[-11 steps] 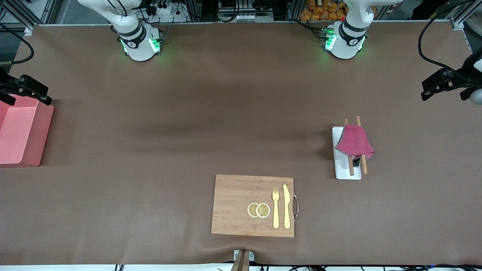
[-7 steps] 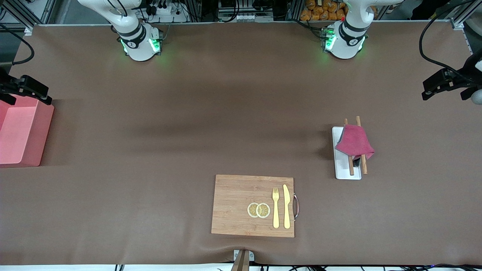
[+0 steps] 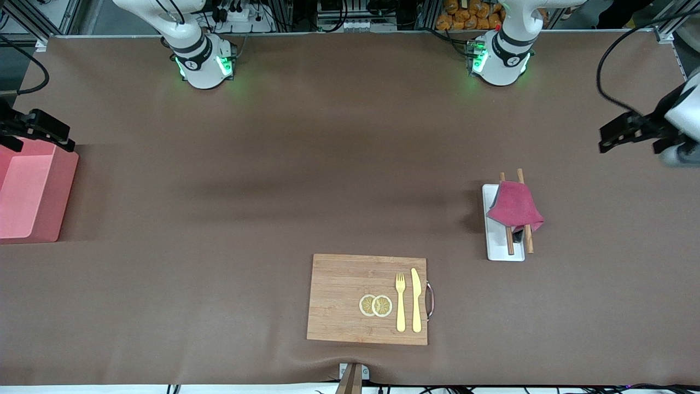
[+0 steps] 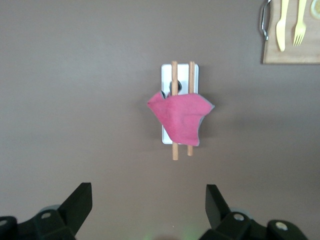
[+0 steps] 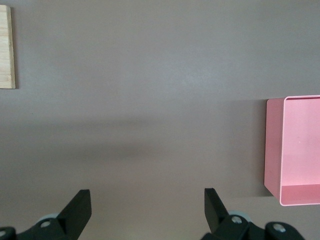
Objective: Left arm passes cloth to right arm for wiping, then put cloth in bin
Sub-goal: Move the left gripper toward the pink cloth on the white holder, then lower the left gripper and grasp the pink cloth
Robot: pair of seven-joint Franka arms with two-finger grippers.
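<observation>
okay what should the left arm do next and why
Probably bring the left tool over the cloth and lower it. Its fingers are open and empty, and the cloth lies untouched, draped over the chopsticks on the tray.

The right gripper (image 5: 145, 212) hangs with its fingers (image 5: 77, 210) spread wide over bare brown table (image 5: 150, 100). The pink bin (image 5: 295, 150) sits at the table's edge (open top, nothing visible inside). A cutting board's (image 5: 7, 47) corner shows well apart from it.
</observation>
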